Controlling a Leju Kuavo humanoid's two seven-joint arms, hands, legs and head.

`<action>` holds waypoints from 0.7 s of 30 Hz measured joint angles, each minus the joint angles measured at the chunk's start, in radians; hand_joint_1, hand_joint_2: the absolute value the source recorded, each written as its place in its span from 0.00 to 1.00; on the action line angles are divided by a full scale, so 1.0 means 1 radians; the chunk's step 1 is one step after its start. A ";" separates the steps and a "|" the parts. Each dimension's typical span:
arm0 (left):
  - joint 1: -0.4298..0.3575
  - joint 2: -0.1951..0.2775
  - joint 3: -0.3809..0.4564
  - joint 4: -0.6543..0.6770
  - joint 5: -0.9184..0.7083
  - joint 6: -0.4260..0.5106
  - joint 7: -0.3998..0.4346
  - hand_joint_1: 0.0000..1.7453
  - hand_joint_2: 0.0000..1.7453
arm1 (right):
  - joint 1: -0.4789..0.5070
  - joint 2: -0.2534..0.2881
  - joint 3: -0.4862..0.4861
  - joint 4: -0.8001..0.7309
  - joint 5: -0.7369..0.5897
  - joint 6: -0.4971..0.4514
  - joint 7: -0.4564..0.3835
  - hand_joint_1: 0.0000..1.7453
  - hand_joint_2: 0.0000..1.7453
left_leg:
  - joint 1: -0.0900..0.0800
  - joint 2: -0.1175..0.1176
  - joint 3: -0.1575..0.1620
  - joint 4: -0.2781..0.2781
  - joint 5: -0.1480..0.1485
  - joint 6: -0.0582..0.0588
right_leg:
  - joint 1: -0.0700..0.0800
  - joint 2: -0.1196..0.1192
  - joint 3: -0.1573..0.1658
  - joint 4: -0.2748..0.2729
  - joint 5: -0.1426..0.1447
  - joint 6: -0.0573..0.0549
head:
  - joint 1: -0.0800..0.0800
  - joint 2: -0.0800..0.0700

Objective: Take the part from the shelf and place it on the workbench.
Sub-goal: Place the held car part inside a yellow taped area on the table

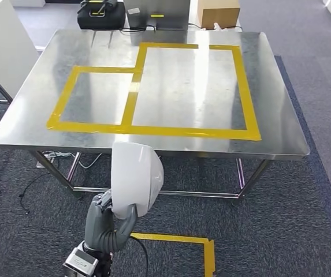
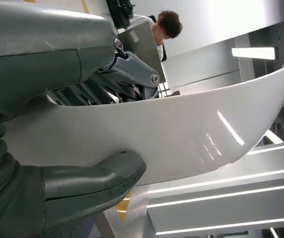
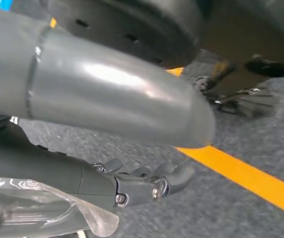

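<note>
Your left hand (image 1: 104, 222) is already gripping the white curved plastic part (image 1: 136, 178), so the pick looks done. The steel surface with yellow tape (image 1: 259, 69) is lying ahead of the hand, part not yet placed. Your right hand (image 3: 147, 184) is hanging with fingers apart, holding nothing.

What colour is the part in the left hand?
Glossy white; the part held by the left hand shows best in the left wrist view.

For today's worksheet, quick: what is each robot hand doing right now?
Left hand: holding the white part.
Right hand: holding nothing, open, fingers apart.
</note>
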 joint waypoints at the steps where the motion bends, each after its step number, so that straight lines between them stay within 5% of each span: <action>1: 0.001 0.001 0.000 0.000 0.000 0.000 0.000 1.00 1.00 | -0.001 0.000 0.000 0.000 0.001 0.000 0.000 0.00 0.00 | 0.004 0.000 -0.037 0.046 -0.027 -0.005 | 0.000 0.001 0.013 -0.003 -0.009 -0.001 | 0.000 0.000; 3: 0.002 0.003 0.000 0.000 0.000 0.001 0.000 1.00 1.00 | 0.000 0.000 0.000 0.000 0.004 0.000 0.000 0.00 0.00 | 0.011 0.001 -0.086 0.074 -0.065 -0.014 | -0.002 0.002 0.041 -0.003 -0.031 0.000 | 0.000 0.000; 4: 0.003 0.004 0.000 0.000 0.000 0.002 0.000 1.00 1.00 | 0.001 0.000 0.000 0.000 0.006 0.001 0.000 0.00 0.00 | 0.014 0.001 -0.092 0.052 -0.055 -0.016 | -0.003 0.003 0.057 -0.003 -0.043 0.002 | 0.000 0.000; 8: 0.001 0.005 -0.001 0.000 -0.004 -0.001 -0.002 1.00 1.00 | -0.001 0.000 0.000 0.000 0.014 0.001 0.000 0.00 0.00 | 0.012 0.006 -0.068 -0.138 0.111 -0.007 | -0.006 0.006 0.103 -0.004 -0.091 0.022 | -0.002 0.000; 12: -0.011 -0.003 -0.005 -0.001 -0.006 -0.007 -0.007 1.00 1.00 | -0.009 0.000 0.000 0.000 0.016 -0.002 0.002 0.00 0.00 | 0.011 0.004 -0.045 -0.172 0.120 0.019 | -0.005 0.002 0.129 0.001 -0.101 0.047 | -0.003 0.000; 14: -0.020 -0.008 -0.008 -0.001 -0.009 -0.009 -0.009 1.00 1.00 | -0.014 0.000 0.001 -0.001 0.016 -0.013 0.004 0.00 0.00 | 0.014 0.004 -0.021 -0.182 0.113 0.030 | -0.006 0.002 0.090 0.065 -0.111 0.053 | 0.000 0.000; 18: -0.034 -0.012 -0.021 -0.001 -0.017 -0.020 -0.012 1.00 1.00 | -0.013 0.006 0.001 -0.001 0.017 -0.028 0.008 0.00 0.00 | 0.014 0.002 0.010 -0.187 0.086 0.039 | -0.006 0.001 -0.070 0.247 -0.189 0.057 | 0.005 0.000; 20: -0.043 -0.013 -0.029 -0.001 -0.022 -0.028 -0.014 1.00 1.00 | -0.010 0.008 0.001 -0.001 0.017 -0.029 0.008 0.00 0.00 | 0.014 -0.002 0.036 -0.186 0.068 0.036 | -0.007 0.001 -0.091 0.197 -0.161 0.057 | 0.007 0.000; 21: -0.050 -0.014 -0.034 0.000 -0.029 -0.032 -0.015 1.00 1.00 | -0.009 0.008 0.001 -0.001 0.018 -0.029 0.008 0.00 0.00 | 0.014 -0.003 0.048 -0.187 0.057 0.033 | -0.007 0.001 -0.087 0.142 -0.108 0.056 | 0.007 0.000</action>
